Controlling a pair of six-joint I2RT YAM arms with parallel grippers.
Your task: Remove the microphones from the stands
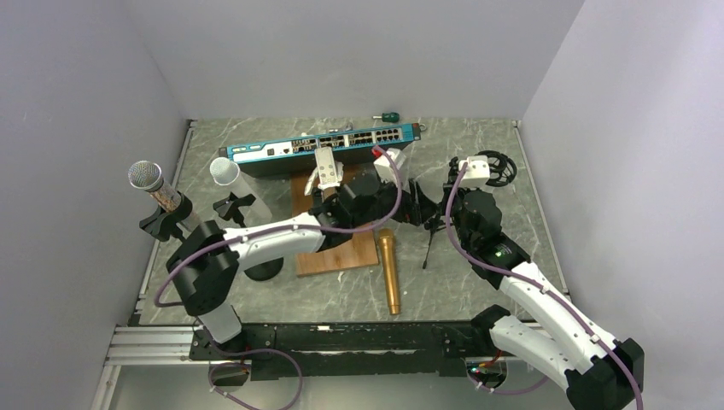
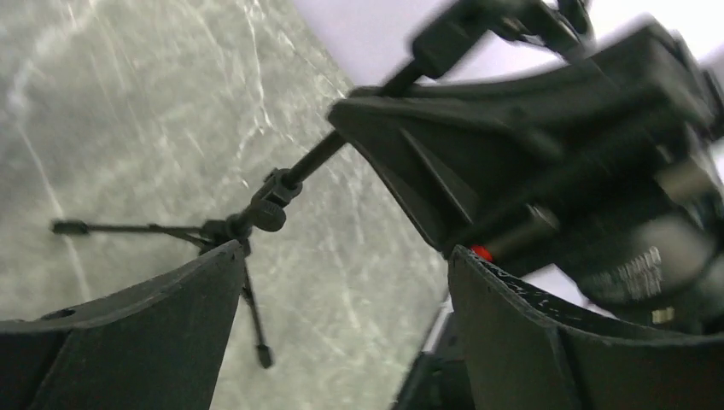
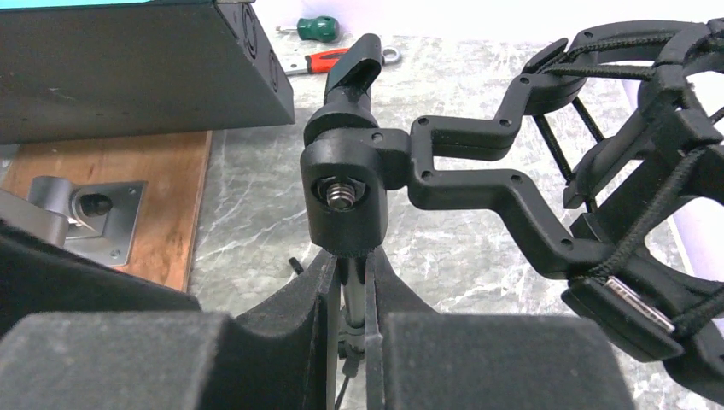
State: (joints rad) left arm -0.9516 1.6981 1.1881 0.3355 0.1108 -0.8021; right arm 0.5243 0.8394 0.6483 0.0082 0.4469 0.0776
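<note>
A gold microphone (image 1: 389, 272) lies flat on the table, its top end beside the wooden board (image 1: 337, 254), free of both grippers. The black tripod stand (image 1: 437, 224) stands to its right, and its shock mount (image 1: 495, 168) is empty. My right gripper (image 3: 352, 295) is shut on the stand's thin pole just under the swivel joint (image 3: 346, 196); the empty shock mount (image 3: 649, 171) shows at the right. My left gripper (image 2: 346, 252) is open and empty, hovering left of the stand (image 2: 256, 213), close to the right arm.
A blue network switch (image 1: 324, 145) lies along the back. A metal bracket (image 1: 327, 166) sits on the board. A green screwdriver (image 1: 390, 116) and a red-handled tool (image 1: 380, 152) lie near the switch. A silver-headed microphone (image 1: 147, 177) in a clamp and a white tube (image 1: 229, 173) stand at the left.
</note>
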